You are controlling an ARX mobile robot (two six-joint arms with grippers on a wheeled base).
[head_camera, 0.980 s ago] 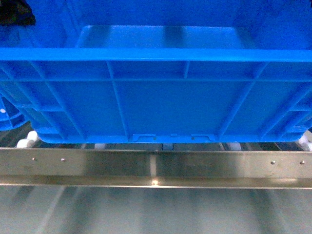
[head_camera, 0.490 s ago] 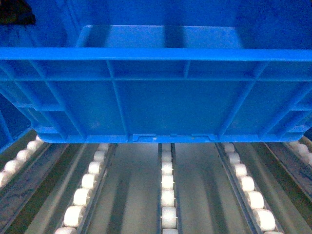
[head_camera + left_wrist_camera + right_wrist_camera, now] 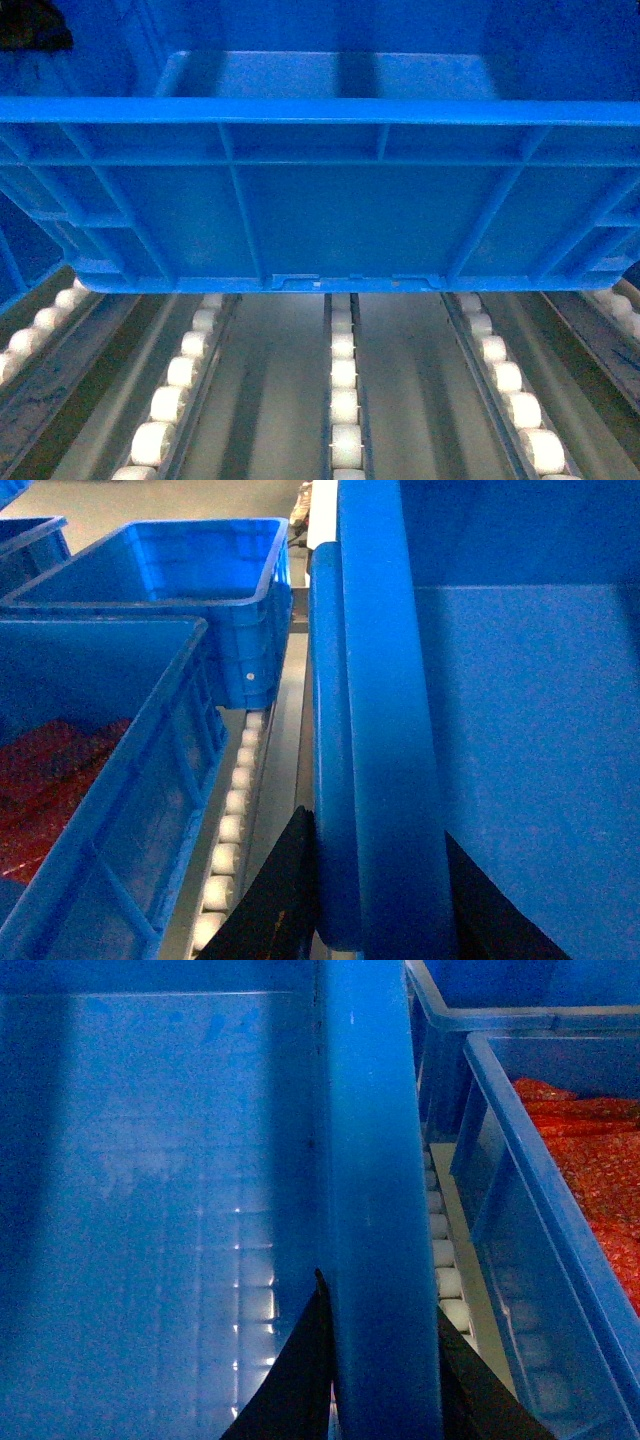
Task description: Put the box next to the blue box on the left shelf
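Above the shelf rollers [image 3: 343,400], wrist views alone show both fingers clamping the box [image 3: 320,210].

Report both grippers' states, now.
Left gripper: shut on the box's left rim.
Right gripper: shut on the box's right rim.

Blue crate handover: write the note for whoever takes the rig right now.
Left gripper: shut on the crate's left rim.
Right gripper: shut on the right rim.
The crate is held level over the shelf's roller tracks, with blue boxes on both sides: one with red contents on the left, another on the right.
Done: crate carried in over the shelf.
Left: lower it onto the rollers beside the neighbouring blue box, release both grippers, withdraw.
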